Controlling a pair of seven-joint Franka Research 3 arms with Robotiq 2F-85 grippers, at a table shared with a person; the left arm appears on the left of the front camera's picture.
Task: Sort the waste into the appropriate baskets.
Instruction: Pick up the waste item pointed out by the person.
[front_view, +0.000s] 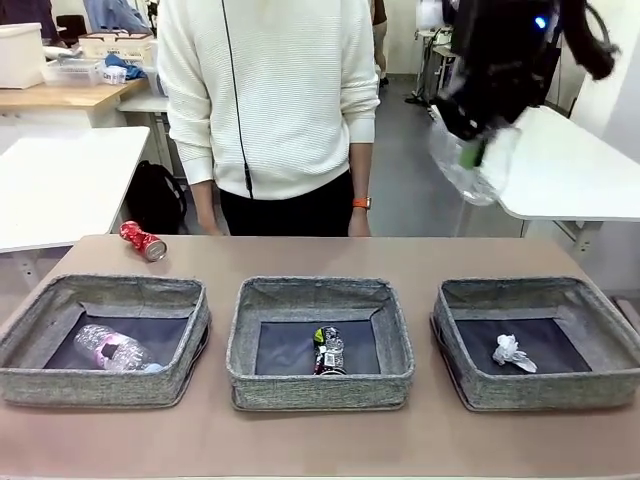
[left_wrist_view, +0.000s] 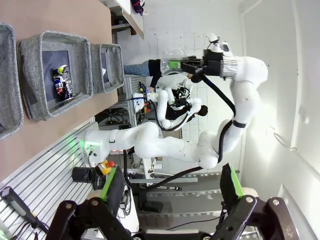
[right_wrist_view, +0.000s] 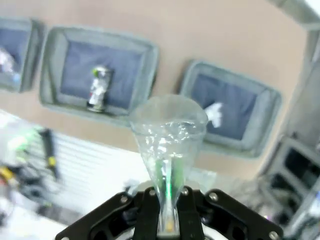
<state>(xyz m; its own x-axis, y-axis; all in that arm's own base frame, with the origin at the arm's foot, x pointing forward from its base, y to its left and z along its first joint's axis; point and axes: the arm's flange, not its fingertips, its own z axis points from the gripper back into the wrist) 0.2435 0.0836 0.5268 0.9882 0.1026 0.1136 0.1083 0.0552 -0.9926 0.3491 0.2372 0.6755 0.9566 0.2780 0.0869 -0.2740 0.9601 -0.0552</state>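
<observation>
High above the table, toward its right edge, your right gripper pinches the clear plastic cup; your left gripper hangs spread wide. The red can lies near the far left corner.

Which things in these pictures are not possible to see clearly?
- Front view: right pincer and clear cup, both blurred.
- Front view: print on the dark can, too small to read.
- Left wrist view: one basket, cut off by the left edge.
</observation>
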